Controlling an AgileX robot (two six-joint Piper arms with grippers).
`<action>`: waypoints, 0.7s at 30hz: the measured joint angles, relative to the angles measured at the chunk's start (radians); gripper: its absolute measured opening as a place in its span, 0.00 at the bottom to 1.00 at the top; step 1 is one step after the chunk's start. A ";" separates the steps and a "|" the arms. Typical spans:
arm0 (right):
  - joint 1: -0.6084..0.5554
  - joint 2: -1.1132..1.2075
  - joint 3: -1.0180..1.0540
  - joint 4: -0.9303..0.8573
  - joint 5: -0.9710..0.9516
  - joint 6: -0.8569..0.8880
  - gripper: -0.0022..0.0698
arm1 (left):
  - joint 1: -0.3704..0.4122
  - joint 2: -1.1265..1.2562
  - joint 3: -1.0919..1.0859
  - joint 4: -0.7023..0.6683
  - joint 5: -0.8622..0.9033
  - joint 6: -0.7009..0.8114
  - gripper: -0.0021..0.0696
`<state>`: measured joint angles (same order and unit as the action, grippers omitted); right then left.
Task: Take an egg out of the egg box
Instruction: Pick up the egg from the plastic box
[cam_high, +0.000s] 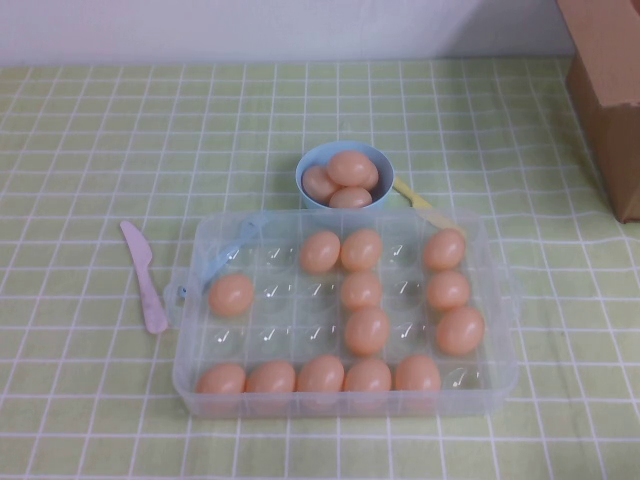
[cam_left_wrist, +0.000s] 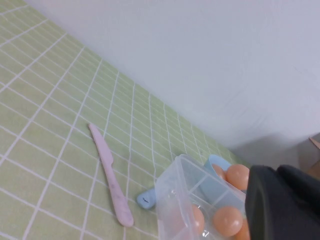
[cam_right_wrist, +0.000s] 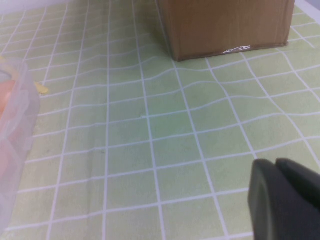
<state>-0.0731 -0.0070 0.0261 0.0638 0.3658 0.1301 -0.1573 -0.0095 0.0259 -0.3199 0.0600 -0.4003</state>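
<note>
13 peach-orange eggs sit in the wells of the egg box (cam_high: 205, 392), a clear plastic tray in the middle of the table (cam_high: 80, 130), which is covered with a green cloth checked in white. 5 eggs fill the row nearest the robot, 1 egg (cam_high: 231, 295) lies alone toward the box's left side, and the other 7 are spread over the middle and right wells. Several wells are bare, among them the near right corner. A pale blue utensil lies under the box's far left corner.

Just behind the box, touching or nearly touching its far edge, a small light-blue bowl (cam_high: 312, 163) holds 4 more eggs. A yellow utensil (cam_high: 412, 195) pokes out between the bowl and the box's far right corner. A pale pink plastic knife (cam_high: 145, 277) lies flat on the table just left of the box. A brown cardboard box (cam_high: 605, 90) stands at the far right edge, well apart from the egg box.

Neither arm shows in the high view. The left hand (cam_left_wrist: 282, 205) appears only as a dark shape in its own wrist view, close to the box's far left corner; it is shut. The right hand (cam_right_wrist: 285, 200) is a dark shape over bare cloth, between the egg box and the cardboard box; it is shut too. Neither hand visibly holds anything.
</note>
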 joint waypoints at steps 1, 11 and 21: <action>0.000 0.000 0.000 0.000 0.000 0.000 0.00 | 0.000 0.000 0.000 0.000 0.000 -0.003 0.02; 0.000 0.000 0.000 0.000 0.000 0.000 0.00 | 0.000 0.000 -0.002 -0.002 0.038 -0.007 0.02; 0.000 0.000 0.000 0.000 0.000 0.000 0.00 | 0.000 0.209 -0.352 -0.006 0.522 0.332 0.02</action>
<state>-0.0731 -0.0070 0.0261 0.0638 0.3658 0.1301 -0.1573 0.1995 -0.3261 -0.3258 0.5823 -0.0683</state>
